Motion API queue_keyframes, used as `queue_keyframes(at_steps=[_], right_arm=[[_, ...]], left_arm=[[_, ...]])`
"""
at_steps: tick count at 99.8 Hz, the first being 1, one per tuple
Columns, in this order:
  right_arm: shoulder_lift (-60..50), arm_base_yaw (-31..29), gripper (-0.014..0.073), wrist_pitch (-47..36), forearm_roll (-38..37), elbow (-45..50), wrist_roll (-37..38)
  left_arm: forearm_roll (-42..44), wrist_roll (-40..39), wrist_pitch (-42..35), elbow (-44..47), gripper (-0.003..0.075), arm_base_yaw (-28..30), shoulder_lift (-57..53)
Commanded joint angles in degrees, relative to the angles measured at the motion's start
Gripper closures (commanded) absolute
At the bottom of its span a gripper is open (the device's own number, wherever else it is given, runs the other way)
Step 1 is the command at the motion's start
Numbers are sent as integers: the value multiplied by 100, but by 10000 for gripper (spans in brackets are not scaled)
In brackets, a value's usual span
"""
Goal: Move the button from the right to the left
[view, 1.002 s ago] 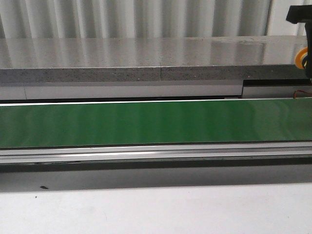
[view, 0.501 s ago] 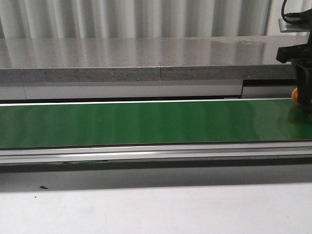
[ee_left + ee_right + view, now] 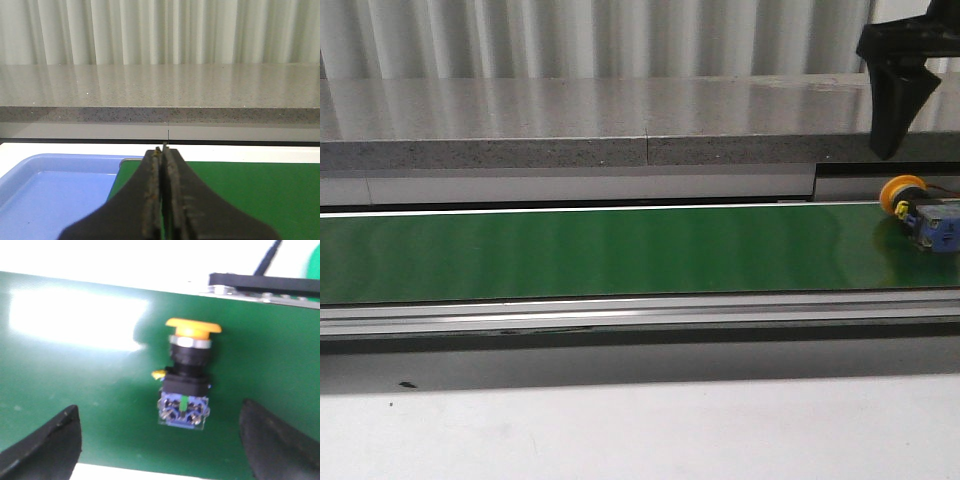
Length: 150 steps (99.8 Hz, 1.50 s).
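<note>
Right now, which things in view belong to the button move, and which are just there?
Job:
- button, lying on its side on the green belt
- right gripper, jaws open above it

Just there:
- blue tray
- left gripper, jaws shut
- grey counter

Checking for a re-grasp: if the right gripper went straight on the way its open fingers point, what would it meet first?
Probably the button. It lies on its side on the green belt, between the right gripper's open fingers in the wrist view, untouched. Depth is unclear, so the fingertips might reach the belt beside it instead.
</note>
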Motion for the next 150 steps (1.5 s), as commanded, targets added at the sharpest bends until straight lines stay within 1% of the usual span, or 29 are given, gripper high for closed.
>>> queue_keyframes(at_steps=[1, 3, 10, 22, 24, 27, 34, 37, 41, 53, 79, 96, 128, 140, 150], right_arm=[[-602, 159, 13, -436, -38, 222, -50], [-699, 178, 32, -485, -38, 322, -50], [-1025, 259, 159, -610, -33, 666, -50], [-1645, 280, 439, -839, -33, 1256, -50], [-1767, 280, 467, -893, -39, 1358, -50], [-1929, 280, 532, -965, -60, 1490, -50], [-2333, 280, 638, -1129, -81, 1784, -50], [-2526, 280, 669, -1193, -81, 1894, -50], [-2721, 280, 657, -1246, -81, 2047, -50], [-3356, 280, 662, -1406, -86, 2440, -50], [-4875, 280, 662, -2119, -110, 3337, -50], [-5903, 280, 662, -2443, -117, 3933, -50], [-7598, 280, 662, -2494, -134, 4852, -50], [-7935, 280, 662, -2494, -134, 5028, -50], [-8004, 280, 662, -2576, -134, 5029, -50]], left_arm=[[-27, -47, -446, 224, 741, 4, -173], [-27, -47, -446, 224, 741, 4, -173], [-27, -47, -446, 224, 741, 4, -173], [-27, -47, -446, 224, 741, 4, -173], [-27, -47, -446, 224, 741, 4, -173], [-27, -47, -446, 224, 741, 4, -173], [-27, -47, -446, 224, 741, 4, -173], [-27, -47, -446, 224, 741, 4, -173], [-27, -47, -446, 224, 741, 4, -173], [-27, -47, -446, 224, 741, 4, -173], [-27, -47, -446, 224, 741, 4, -173], [-27, -47, -446, 224, 741, 4, -173], [-27, -47, -446, 224, 741, 4, -173], [-27, -47, -446, 224, 741, 4, -173], [-27, -47, -446, 224, 741, 4, -173]])
